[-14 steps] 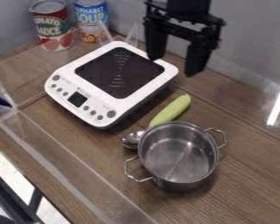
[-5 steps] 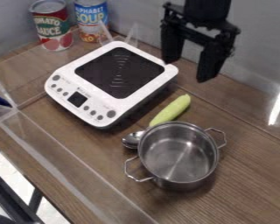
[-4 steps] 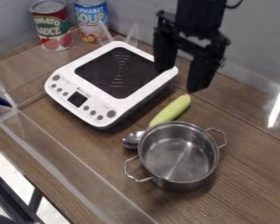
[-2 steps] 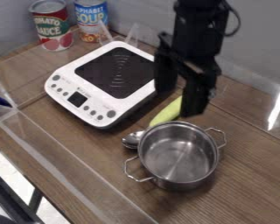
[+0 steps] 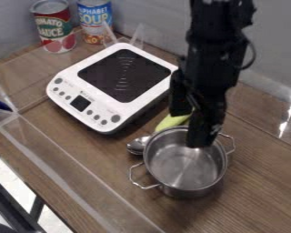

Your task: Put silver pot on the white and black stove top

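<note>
gripper open above the pot, pot beside the stove

the silver pot (image 5: pixel 185 164) stands upright on the wooden counter (image 5: pixel 251 187), in the front part of the view. it has no lid and two small loop handles, one toward the front left and one toward the back right. the inside looks empty and shiny.

the black gripper (image 5: pixel 191 114) hangs from the arm with its fingers pointing down, and the two fingers are wide apart with nothing between them. one finger (image 5: pixel 202 127) reaches down over the back rim of the pot; whether it touches the rim, i cannot tell. the other finger is a little higher and to the left, over the yellow-green vegetable (image 5: pixel 175 119).

this vegetable lies on the counter between the pot and the white and black stove top (image 5: pixel 117 84). a small metal spoon (image 5: pixel 139 144) lies just beside the pot, at its left.

the stove top is flat on the counter, behind and left of the pot, and apart from it. its black glass is bare. two cans (image 5: pixel 73 25) stand behind the stove, near the wall.
</note>
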`<state>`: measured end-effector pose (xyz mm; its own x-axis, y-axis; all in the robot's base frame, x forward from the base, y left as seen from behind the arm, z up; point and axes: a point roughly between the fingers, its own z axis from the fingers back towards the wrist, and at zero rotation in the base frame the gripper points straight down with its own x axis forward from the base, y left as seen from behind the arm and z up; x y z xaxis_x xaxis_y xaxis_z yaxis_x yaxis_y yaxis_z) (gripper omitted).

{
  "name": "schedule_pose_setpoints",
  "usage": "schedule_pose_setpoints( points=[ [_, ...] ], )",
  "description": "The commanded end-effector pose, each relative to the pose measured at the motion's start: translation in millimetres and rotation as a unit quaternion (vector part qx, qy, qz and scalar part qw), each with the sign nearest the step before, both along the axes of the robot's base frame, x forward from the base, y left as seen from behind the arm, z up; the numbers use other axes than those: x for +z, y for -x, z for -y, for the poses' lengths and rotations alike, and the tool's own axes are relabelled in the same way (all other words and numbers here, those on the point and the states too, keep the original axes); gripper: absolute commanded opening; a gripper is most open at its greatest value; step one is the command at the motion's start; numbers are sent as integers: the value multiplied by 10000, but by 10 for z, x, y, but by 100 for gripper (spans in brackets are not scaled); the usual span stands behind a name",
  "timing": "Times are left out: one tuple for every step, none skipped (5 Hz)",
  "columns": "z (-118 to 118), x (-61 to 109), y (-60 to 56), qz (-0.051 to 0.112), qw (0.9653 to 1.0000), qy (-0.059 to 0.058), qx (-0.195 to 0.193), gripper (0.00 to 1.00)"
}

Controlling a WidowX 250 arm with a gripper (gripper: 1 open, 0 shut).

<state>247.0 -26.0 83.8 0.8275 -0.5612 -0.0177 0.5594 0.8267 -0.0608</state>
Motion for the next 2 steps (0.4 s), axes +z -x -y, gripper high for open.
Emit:
schedule_pose_setpoints(
  points=[
    [-112, -69, -31, 214, 9996, -14, -196, 100],
    [-151, -285, -109, 255, 9994, 17, -241, 100]
  ],
)
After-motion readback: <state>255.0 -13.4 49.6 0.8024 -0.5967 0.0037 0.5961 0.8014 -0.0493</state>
